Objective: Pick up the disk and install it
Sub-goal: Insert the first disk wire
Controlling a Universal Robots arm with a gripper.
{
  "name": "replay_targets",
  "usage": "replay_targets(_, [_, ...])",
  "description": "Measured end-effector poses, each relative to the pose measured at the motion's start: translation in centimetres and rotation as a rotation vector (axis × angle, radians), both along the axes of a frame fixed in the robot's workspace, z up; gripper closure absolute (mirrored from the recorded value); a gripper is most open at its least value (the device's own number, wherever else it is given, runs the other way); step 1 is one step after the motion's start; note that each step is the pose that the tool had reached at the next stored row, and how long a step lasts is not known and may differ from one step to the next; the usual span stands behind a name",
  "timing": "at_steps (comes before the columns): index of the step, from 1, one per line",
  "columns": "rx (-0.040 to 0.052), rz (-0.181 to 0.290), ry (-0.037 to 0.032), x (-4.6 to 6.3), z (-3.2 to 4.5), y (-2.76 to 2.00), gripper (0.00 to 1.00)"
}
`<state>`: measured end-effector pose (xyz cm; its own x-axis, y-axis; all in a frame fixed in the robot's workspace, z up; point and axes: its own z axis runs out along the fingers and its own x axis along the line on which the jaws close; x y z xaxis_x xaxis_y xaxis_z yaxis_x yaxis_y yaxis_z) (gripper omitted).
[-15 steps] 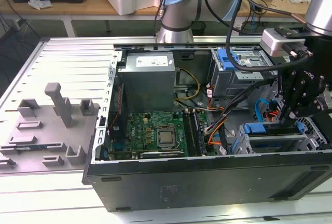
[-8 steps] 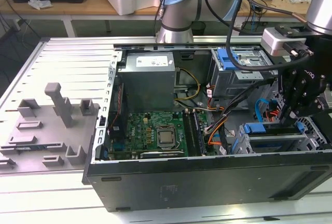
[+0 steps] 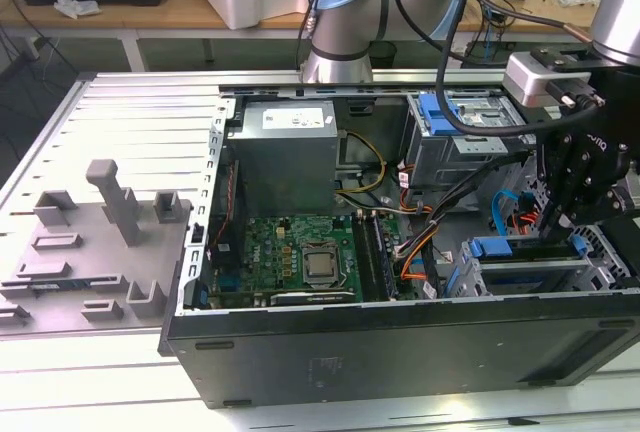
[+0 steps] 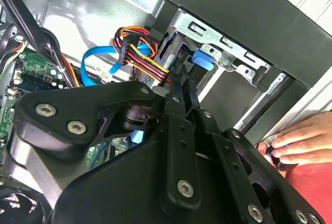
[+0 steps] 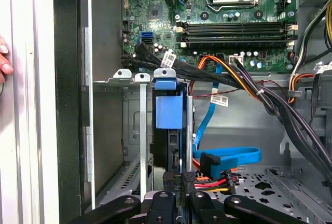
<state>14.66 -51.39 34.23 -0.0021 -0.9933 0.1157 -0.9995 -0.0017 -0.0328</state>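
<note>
I see a ribbed metal workbench [image 3: 140, 112] with an open computer case [image 3: 400, 352] lying on its side, a grey fixture block [image 3: 110, 202] to the exterior view's left, and a cluttered wooden table behind. Inside the case sit the motherboard [image 3: 300, 252], the power supply [image 3: 285, 147] and a tangle of orange and black cables [image 5: 244, 79].

My gripper [image 3: 560, 222] is down over the drive cage [image 3: 520, 277] near the case's front wall, at the exterior view's right. In the first wrist view its fingers [image 5: 179, 182] look pinched together on the rear edge of the disk [image 5: 168, 130], which stands on edge in a cage slot, its blue end handle [image 5: 168, 111] toward the motherboard. I judge the disk is held edgewise so its rails ride the slot guides — it looks mostly seated.

The blue data cable [image 5: 228, 156] and the power plug [image 5: 212, 180] lie just beside the fingers, loose, not attached as far as I can tell.

A person's hand [image 4: 301, 141] rests on the case's outer wall — probably steadying it.
</note>
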Motion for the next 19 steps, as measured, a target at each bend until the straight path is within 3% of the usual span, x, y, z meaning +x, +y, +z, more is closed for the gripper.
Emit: replay_targets(19, [0.0009, -0.023, 0.0, 0.0, -0.22, -0.02, 0.83])
